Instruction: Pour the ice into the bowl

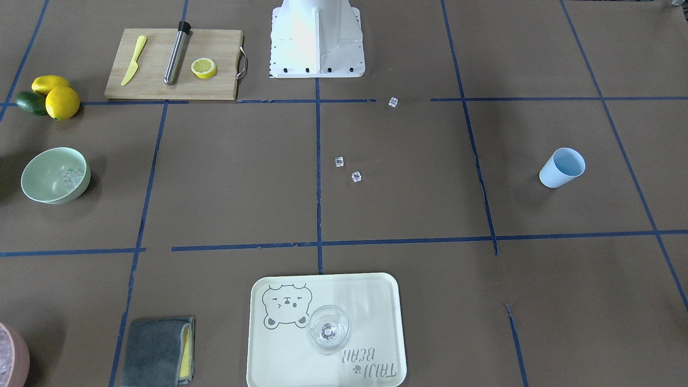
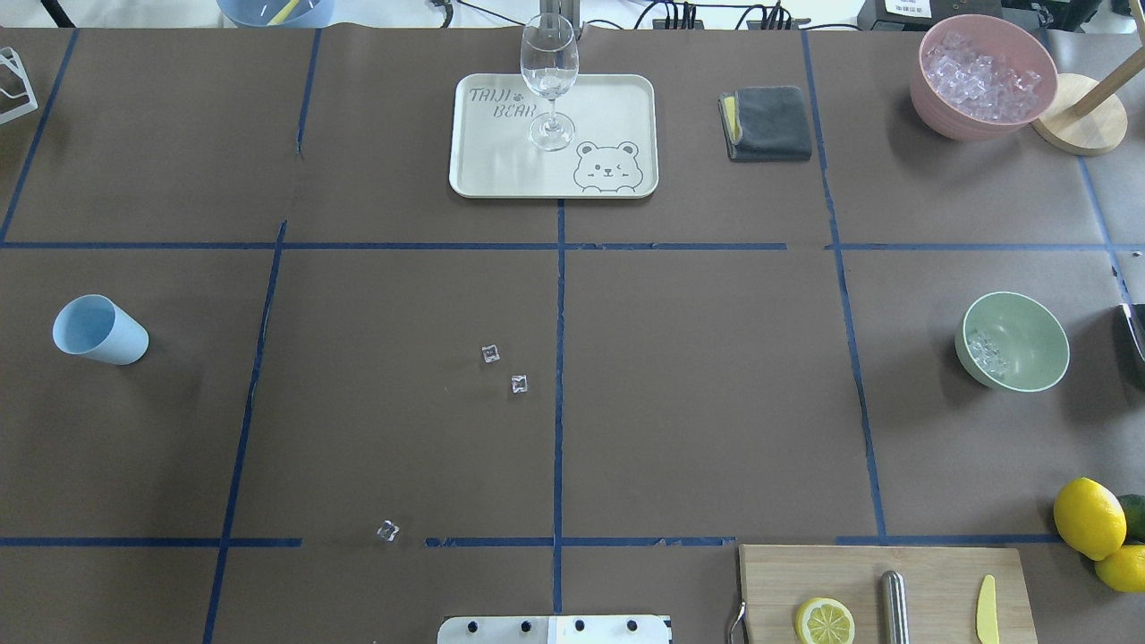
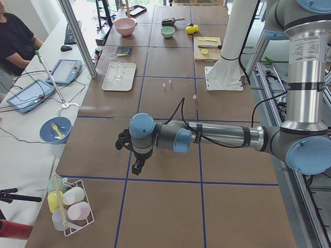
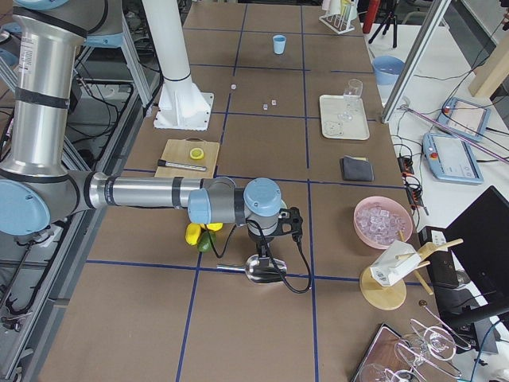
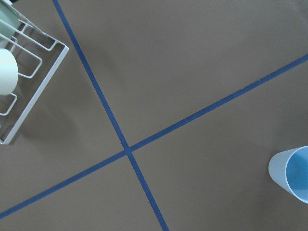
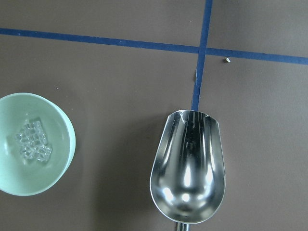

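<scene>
The pale mint-green bowl (image 2: 1029, 344) stands at the table's right side with several clear ice cubes (image 2: 984, 351) in it; it also shows in the right wrist view (image 6: 53, 159). Three loose cubes lie on the table: two near the centre (image 2: 490, 353) (image 2: 519, 384) and one nearer the base (image 2: 387, 530). The light blue cup (image 2: 98, 331) stands upright at the far left and looks empty. My left gripper (image 3: 135, 166) hangs over the table's left end, near the cup. My right gripper (image 4: 265, 251) hangs over an empty metal scoop (image 6: 187, 168) beside the bowl. Both grippers are open.
A pink container of ice (image 2: 984, 76) stands far right. A tray (image 2: 617, 107) holds a wine glass (image 2: 547, 80), with a grey cloth (image 2: 767, 122) beside it. A cutting board (image 2: 930, 572) and lemons (image 2: 1087, 517) lie near right. A wire rack (image 5: 19, 72) is at the left end.
</scene>
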`<state>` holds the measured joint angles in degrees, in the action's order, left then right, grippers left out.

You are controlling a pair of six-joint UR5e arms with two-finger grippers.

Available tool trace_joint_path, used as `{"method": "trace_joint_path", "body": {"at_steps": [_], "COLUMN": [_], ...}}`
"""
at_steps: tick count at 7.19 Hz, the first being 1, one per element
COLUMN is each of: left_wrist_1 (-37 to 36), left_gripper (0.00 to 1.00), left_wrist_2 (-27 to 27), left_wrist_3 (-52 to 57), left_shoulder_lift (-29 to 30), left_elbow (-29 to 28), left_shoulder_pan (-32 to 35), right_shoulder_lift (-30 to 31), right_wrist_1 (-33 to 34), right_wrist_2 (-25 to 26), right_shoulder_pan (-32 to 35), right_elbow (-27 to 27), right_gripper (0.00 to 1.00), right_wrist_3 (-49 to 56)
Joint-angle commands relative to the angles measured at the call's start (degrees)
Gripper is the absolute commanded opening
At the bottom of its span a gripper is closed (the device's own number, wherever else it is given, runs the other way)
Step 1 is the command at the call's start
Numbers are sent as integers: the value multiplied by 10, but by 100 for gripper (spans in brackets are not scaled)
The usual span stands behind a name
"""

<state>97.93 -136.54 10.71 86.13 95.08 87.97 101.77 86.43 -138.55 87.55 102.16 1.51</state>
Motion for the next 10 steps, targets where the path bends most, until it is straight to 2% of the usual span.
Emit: {"method": "trace_joint_path", "body": {"at_steps": [1,4,7,10], "left_wrist_1": [-2,-48,-49,-49], "left_gripper": [100,100,100,100], "left_wrist_2": [-1,-2,-2,-2], "left_wrist_3": [-8,-10,-10,-10], "left_shoulder_lift": [4,24,24,24], "left_elbow": [-20,-5,-4,0], "left_shoulder_pan": [2,9,9,9], "right_shoulder_lift": [3,7,4,-31], "right_wrist_1": [1,2,8,62], "right_wrist_2": [-5,-26,-29,-29], "right_shoulder_pan": [8,44,65,65], "right_elbow": [-12,-13,-13,4], "right_gripper": [100,100,100,100], "right_wrist_3": [1,-1,-5,-31]}}
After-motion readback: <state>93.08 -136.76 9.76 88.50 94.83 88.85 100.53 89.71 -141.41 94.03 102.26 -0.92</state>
